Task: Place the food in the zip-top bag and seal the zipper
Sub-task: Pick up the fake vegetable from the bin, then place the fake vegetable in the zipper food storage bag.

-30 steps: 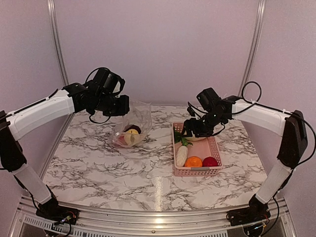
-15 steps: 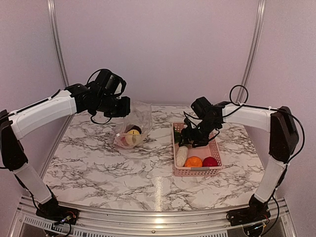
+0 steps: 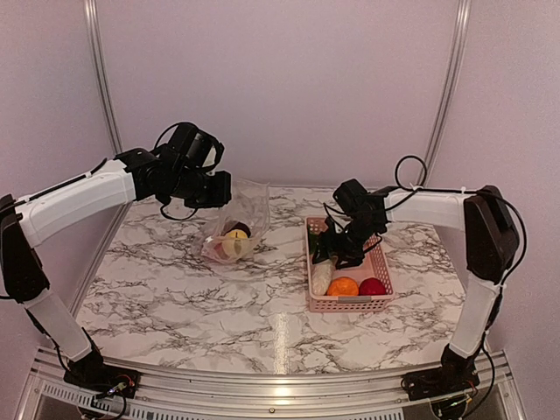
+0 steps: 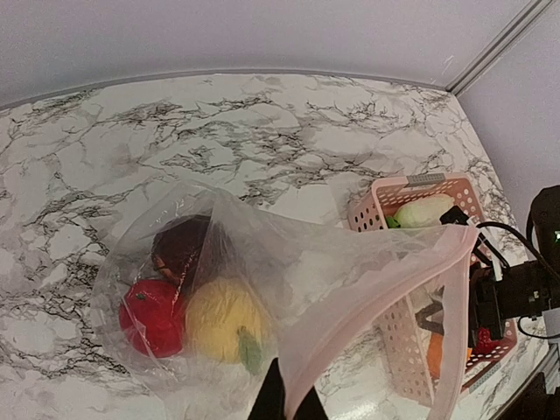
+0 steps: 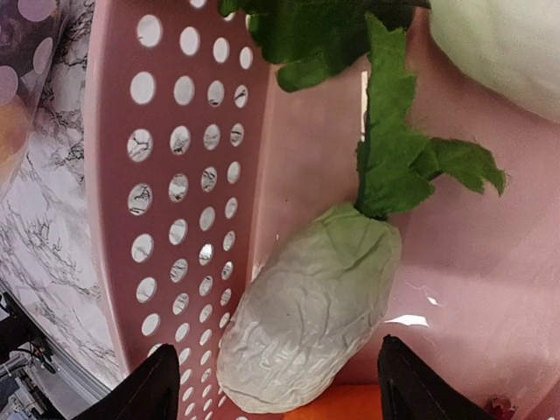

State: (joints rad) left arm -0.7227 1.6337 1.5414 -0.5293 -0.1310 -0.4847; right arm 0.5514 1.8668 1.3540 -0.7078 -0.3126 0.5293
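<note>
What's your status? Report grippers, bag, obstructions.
Left gripper shut on bag mouth, holding it open. Right gripper open, straddling white radish in basket. Basket wall tight beside radish.

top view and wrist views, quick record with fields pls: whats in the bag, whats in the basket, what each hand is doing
zip-top bag: mouth open, one edge held up
in bag: red ball, yellow piece, dark piece
pink basket: white leafy vegetable, orange ball, second red ball
left hand: shut on the bag's mouth edge
right hand: open, a finger either side of the white leafy vegetable
</note>
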